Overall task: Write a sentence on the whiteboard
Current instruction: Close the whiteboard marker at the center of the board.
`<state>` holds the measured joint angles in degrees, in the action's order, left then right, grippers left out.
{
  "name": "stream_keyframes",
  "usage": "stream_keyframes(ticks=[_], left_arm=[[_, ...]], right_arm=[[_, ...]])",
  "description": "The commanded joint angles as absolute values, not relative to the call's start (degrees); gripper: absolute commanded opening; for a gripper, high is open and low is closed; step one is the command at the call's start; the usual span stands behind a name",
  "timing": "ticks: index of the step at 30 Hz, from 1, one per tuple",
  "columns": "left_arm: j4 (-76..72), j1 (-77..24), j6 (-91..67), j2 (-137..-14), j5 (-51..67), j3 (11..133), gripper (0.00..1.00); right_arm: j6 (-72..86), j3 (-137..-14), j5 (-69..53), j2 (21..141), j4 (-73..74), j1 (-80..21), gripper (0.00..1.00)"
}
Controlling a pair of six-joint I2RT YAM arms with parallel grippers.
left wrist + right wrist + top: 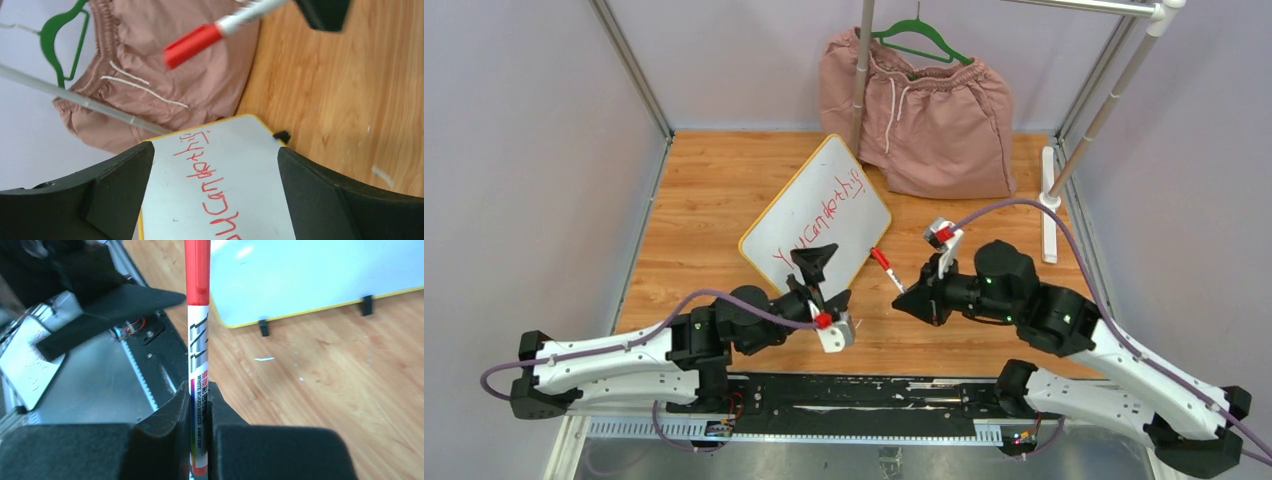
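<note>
Light is bright and even, with glare on the whiteboard (320, 275) and the marker (225, 26) blurred.

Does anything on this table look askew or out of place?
The whiteboard lies turned diagonally on the table, so its red sentence runs slanted. At the back, pink shorts hang spread out, a green hanger at their top. Nothing looks spilled or broken.

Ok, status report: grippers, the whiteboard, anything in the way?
Left gripper open, above the whiteboard's near edge. Right gripper shut on the marker, off the board. Sentence written, red. Shorts and a pole at its far corner.
</note>
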<state>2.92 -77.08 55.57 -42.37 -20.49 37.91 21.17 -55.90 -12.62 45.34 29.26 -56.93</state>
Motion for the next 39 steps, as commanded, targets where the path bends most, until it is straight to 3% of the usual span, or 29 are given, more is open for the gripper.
stream_keyframes(ticks=[1,7,12,15,20,23,28,30,34,39], left_arm=[[-5.8,-77.5,26.7,-42.3,-25.9,45.4,1.0],[-9.0,-76.5,0.3,-48.1,-29.9,53.1,1.0],[-13.3,-57.3,-38.4,-53.9,-3.9,52.8,1.0],[-23.1,-52.8,-54.2,-58.2,6.0,50.6,1.0],[-36.6,-52.7,-61.0,-63.6,11.6,49.5,0.96],[-38.4,-52.7,-60.7,-65.5,12.7,50.4,0.89],[-38.4,-52.8,-60.8,-67.1,13.8,49.9,0.52],[-38.4,-52.8,-60.2,-66.7,13.5,49.3,0.45],[-38.3,-52.8,-58.7,-65.9,13.0,48.0,0.44],[-38.3,-52.8,-59.0,-66.4,12.5,46.7,0.6]], right_arm=[[17.4,-49.8,-4.0,37.2,23.2,-56.5,0.0],[14.9,-43.2,0.9,29.6,16.0,-56.5,0.0],[15.2,-39.1,3.5,26.7,12.4,-56.5,0.0],[15.3,-38.0,3.9,26.8,10.9,-56.5,0.0],[17.4,-37.0,3.7,28.0,8.0,-56.6,0.0],[18.4,-37.0,3.2,29.4,6.0,-56.7,0.0],[19.3,-37.6,4.1,31.4,4.1,-57.7,0.0],[19.4,-37.7,4.8,31.8,3.7,-58.0,0.0],[20.3,-37.6,5.7,31.9,2.6,-58.2,0.0],[20.3,-38.2,5.4,33.1,2.2,-58.9,0.0]])
